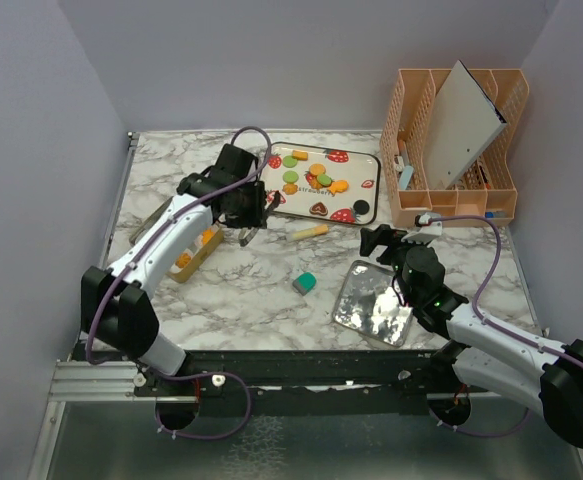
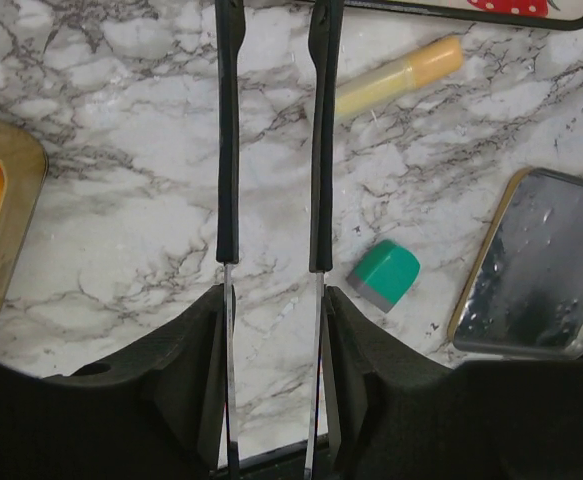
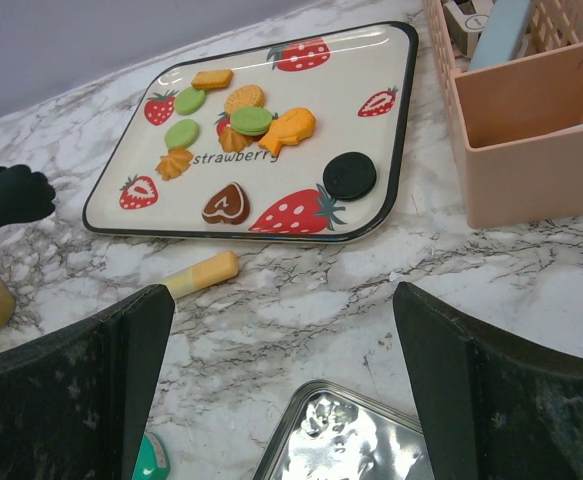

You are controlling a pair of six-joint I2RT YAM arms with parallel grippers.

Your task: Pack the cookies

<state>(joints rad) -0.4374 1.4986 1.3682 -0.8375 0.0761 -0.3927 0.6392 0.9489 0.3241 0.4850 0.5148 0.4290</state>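
The cookies (image 3: pixel 252 120) lie on a white strawberry-print tray (image 3: pixel 371 60): green rounds, orange pieces, a brown heart (image 3: pixel 227 203) and a black round one (image 3: pixel 350 175). The tray also shows in the top view (image 1: pixel 366 170). My left gripper (image 1: pixel 248 235) hovers just off the tray's near left corner. It holds long thin tweezers (image 2: pixel 227 150) whose two blades stand apart with nothing between them. My right gripper (image 3: pixel 281 400) is wide open and empty, well above the marble, between the tray and a silver tin (image 3: pixel 371 440).
A gold tin (image 1: pixel 193 255) with orange pieces stands at the left. A yellow-orange stick (image 1: pixel 309 232) and a small teal block (image 1: pixel 305 283) lie on the marble. A peach organiser (image 1: pixel 458 190) holding a white board stands at the back right.
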